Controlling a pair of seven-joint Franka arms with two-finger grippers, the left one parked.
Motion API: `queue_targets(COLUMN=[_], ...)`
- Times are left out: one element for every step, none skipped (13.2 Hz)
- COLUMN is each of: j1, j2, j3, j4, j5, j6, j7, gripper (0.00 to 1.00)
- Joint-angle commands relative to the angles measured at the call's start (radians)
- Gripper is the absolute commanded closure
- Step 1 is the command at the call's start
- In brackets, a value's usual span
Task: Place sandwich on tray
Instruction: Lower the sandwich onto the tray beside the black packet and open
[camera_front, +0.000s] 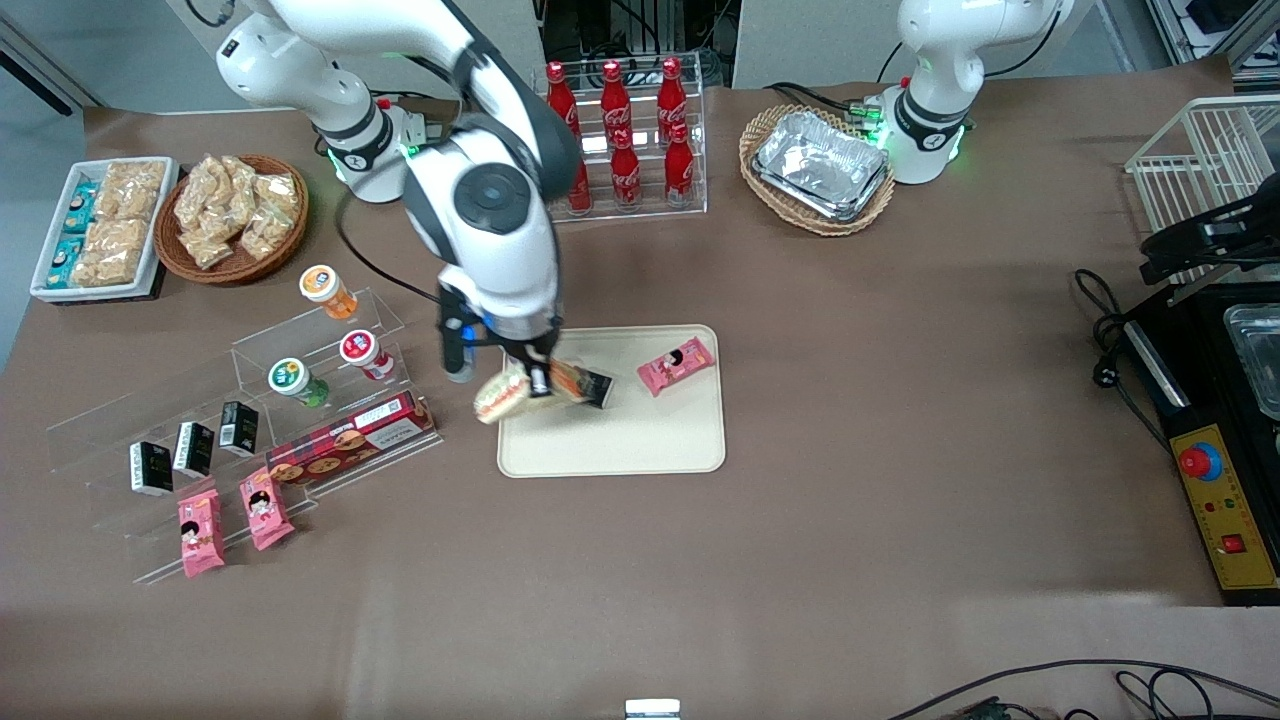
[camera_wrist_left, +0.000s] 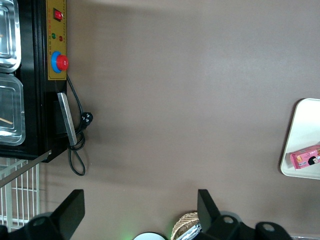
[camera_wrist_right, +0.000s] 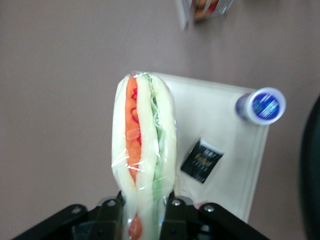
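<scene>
My right gripper (camera_front: 532, 374) is shut on the sandwich (camera_front: 503, 393), a plastic-wrapped wedge of pale bread with orange-red and green filling. It holds the sandwich in the air over the edge of the cream-beige tray (camera_front: 640, 445) that lies toward the working arm's end. In the right wrist view the gripper (camera_wrist_right: 145, 209) pinches the sandwich (camera_wrist_right: 145, 140) at its narrow end, with the tray (camera_wrist_right: 225, 135) below. A pink snack packet (camera_front: 677, 365) and a small black packet (camera_front: 597, 388) lie on the tray. The tray's edge (camera_wrist_left: 300, 130) also shows in the left wrist view.
A small blue-capped bottle (camera_wrist_right: 261, 106) stands by the tray's corner. Clear acrylic steps (camera_front: 250, 420) with bottles, black packets, a biscuit box and pink packets stand toward the working arm's end. Cola bottles (camera_front: 625, 135) and a basket of foil trays (camera_front: 820, 165) stand farther from the front camera.
</scene>
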Motion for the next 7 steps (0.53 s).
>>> queue_targets(j1=[0.031, 0.037, 0.037, 0.037, 0.033, 0.03, 0.028], j2=[0.166, 0.217, 0.252, 0.269, 0.275, 0.291, 0.306], j3=[-0.019, -0.019, -0.017, -0.017, -0.017, -0.017, -0.019], j4=[0.086, 0.119, 0.137, 0.139, 0.136, 0.136, 0.137], j5=[0.042, 0.043, 0.045, 0.046, 0.075, 0.112, 0.123], j6=[0.156, 0.187, 0.201, 0.223, 0.258, 0.276, 0.29], j7=[0.085, 0.111, 0.14, 0.16, 0.162, 0.16, 0.157], gripper=[0.83, 0.83, 0.83, 0.83, 0.83, 0.83, 0.83])
